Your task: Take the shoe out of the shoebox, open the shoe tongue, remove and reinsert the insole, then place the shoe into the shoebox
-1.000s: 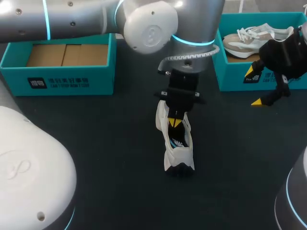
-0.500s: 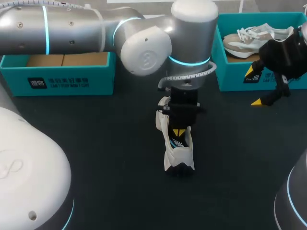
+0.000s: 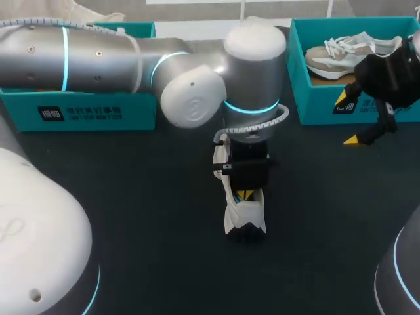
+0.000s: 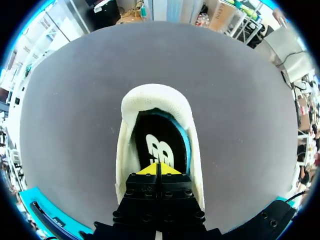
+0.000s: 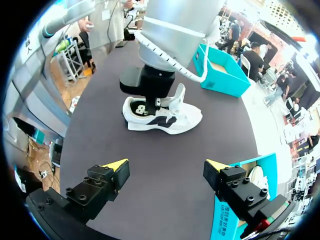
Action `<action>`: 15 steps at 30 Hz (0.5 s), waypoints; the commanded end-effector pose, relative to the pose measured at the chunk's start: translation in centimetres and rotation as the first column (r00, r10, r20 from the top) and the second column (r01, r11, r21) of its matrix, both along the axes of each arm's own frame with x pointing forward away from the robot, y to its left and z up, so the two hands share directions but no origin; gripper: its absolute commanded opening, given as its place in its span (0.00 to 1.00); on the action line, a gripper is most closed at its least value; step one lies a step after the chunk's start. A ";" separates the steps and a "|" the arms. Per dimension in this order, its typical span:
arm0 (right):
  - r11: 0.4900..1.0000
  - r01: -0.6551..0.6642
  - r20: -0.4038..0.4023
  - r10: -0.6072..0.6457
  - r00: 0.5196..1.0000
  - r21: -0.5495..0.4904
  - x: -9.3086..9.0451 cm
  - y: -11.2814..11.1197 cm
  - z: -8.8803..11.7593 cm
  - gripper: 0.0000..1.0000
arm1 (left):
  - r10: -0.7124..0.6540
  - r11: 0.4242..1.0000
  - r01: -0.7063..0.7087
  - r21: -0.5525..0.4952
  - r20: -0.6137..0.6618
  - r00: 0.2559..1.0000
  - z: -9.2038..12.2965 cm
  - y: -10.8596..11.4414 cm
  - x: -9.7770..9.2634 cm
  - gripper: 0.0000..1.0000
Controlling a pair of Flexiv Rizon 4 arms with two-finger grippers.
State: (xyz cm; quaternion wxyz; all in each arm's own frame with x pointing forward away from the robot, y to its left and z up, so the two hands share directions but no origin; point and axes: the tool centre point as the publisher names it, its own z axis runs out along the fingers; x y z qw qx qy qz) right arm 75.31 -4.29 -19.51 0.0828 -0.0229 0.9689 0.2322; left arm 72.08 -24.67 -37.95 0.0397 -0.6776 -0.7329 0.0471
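A white shoe (image 3: 244,213) stands on the dark table (image 3: 131,216) at the middle, heel toward the near edge. My left arm comes across from the left, and its left gripper (image 3: 244,194) points down into the shoe's opening. In the left wrist view the left gripper (image 4: 159,169) is shut, its yellow tips pressed together on the black insole (image 4: 161,145) with a white logo, inside the white collar (image 4: 155,97). My right gripper (image 3: 346,119) hangs open at the right, in front of the right shoebox (image 3: 321,111). From the right wrist, the right gripper (image 5: 166,167) stands wide open, the shoe (image 5: 170,119) ahead of it.
The teal right shoebox holds a second pale shoe (image 3: 348,56). A teal left shoebox (image 3: 85,111) with a cardboard floor sits at the back left, mostly under my left arm. Dark table surface lies bare in front of and beside the shoe.
My left gripper has slid along the shoe's opening toward the heel and sunk lower into it, still shut. The shoe and the right arm have stayed where they were.
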 end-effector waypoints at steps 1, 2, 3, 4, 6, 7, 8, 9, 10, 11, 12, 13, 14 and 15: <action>1.000 0.001 0.000 -0.001 1.000 -0.002 0.0 0.0 -0.1 1.00 | 0.022 0.999 -0.022 -0.043 0.001 1.000 -1.2 0.4 -0.1 0.00; 1.000 0.001 0.000 -0.001 1.000 -0.002 0.0 0.0 -0.1 1.00 | 0.024 0.999 -0.024 -0.045 0.002 1.000 -0.9 0.4 -0.1 0.00; 1.000 0.001 0.000 -0.001 1.000 -0.002 0.0 0.0 -0.1 1.00 | 0.026 0.999 -0.026 -0.048 0.007 1.000 -0.6 0.5 -0.1 0.00; 1.000 0.001 0.000 -0.001 1.000 -0.002 0.0 0.0 -0.1 1.00 | 0.030 0.998 -0.029 -0.052 0.008 1.000 0.0 0.7 0.1 0.00; 1.000 0.001 0.000 -0.001 1.000 -0.002 0.0 0.0 -0.1 1.00 | 0.032 0.998 -0.031 -0.060 0.011 0.999 1.0 0.9 0.2 0.00; 1.000 0.001 0.000 -0.001 1.000 -0.002 0.0 0.0 -0.1 1.00 | 0.034 0.997 -0.033 -0.067 0.015 0.999 1.6 1.1 0.3 0.00; 1.000 0.001 0.000 -0.001 1.000 -0.002 0.0 0.0 -0.1 1.00 | 0.029 0.997 -0.028 -0.067 0.016 0.999 2.2 1.2 0.3 0.00; 1.000 0.001 0.000 -0.001 1.000 -0.002 0.0 0.0 -0.1 1.00 | 0.021 0.996 -0.019 -0.083 0.021 1.000 2.8 1.4 0.2 0.00; 1.000 0.001 0.000 -0.001 1.000 -0.002 0.0 0.0 -0.1 1.00 | 0.020 0.996 -0.018 -0.082 0.023 1.000 3.3 1.6 0.1 0.00; 1.000 0.001 0.000 -0.001 1.000 -0.002 0.0 0.0 -0.1 1.00 | 0.009 0.997 -0.007 -0.075 0.025 1.000 3.6 1.7 0.0 0.00; 1.000 0.001 0.000 -0.001 1.000 -0.002 0.0 0.0 -0.1 1.00 | 0.003 0.997 -0.001 -0.077 0.030 1.000 3.9 1.8 -0.1 0.00; 1.000 0.001 0.000 -0.001 1.000 -0.002 0.0 0.0 -0.1 1.00 | -0.007 0.998 0.009 -0.061 0.028 1.000 4.0 1.9 -0.2 0.00; 1.000 0.001 0.000 -0.001 1.000 -0.002 0.0 0.0 -0.1 1.00 | -0.013 0.998 0.014 -0.055 0.024 1.000 4.0 2.0 -0.3 0.00; 1.000 0.001 0.000 -0.001 1.000 -0.002 0.0 0.0 -0.1 1.00 | -0.016 0.998 0.018 -0.052 0.030 0.999 4.0 2.1 -0.5 0.00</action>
